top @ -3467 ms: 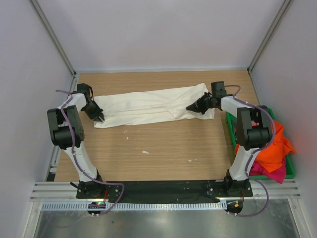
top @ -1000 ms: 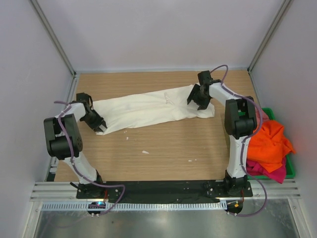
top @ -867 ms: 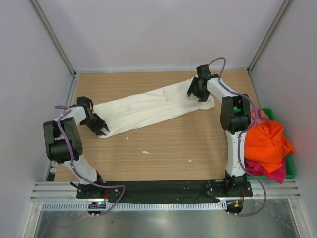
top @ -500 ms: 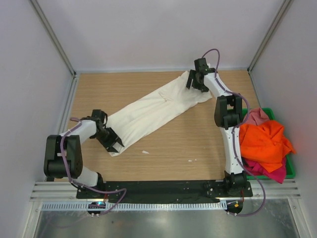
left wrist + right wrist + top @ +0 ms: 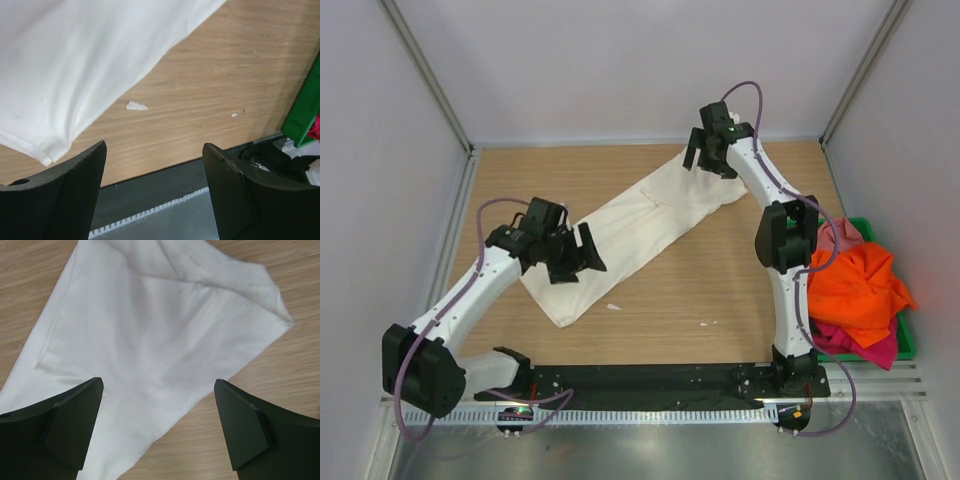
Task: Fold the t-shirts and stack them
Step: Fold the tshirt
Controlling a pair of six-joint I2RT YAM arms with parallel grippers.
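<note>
Seen from my remote station: the cream-white t-shirt [image 5: 650, 215] is soft matt cloth, lightly creased, with stitched hems. It lies on a table [image 5: 720, 290] of smooth, pale-grained wood. At 4 o'clock I see a green bin [image 5: 908, 345] of smooth plastic. It holds an orange t-shirt [image 5: 855, 285] and a magenta t-shirt [image 5: 870, 350], both rumpled matt cloth. The left gripper [image 5: 154, 145] has fingers [image 5: 60, 195] of matt black plastic with a fine grain. At 6 o'clock, a brushed metal sheet [image 5: 650, 455] shines dully.
</note>
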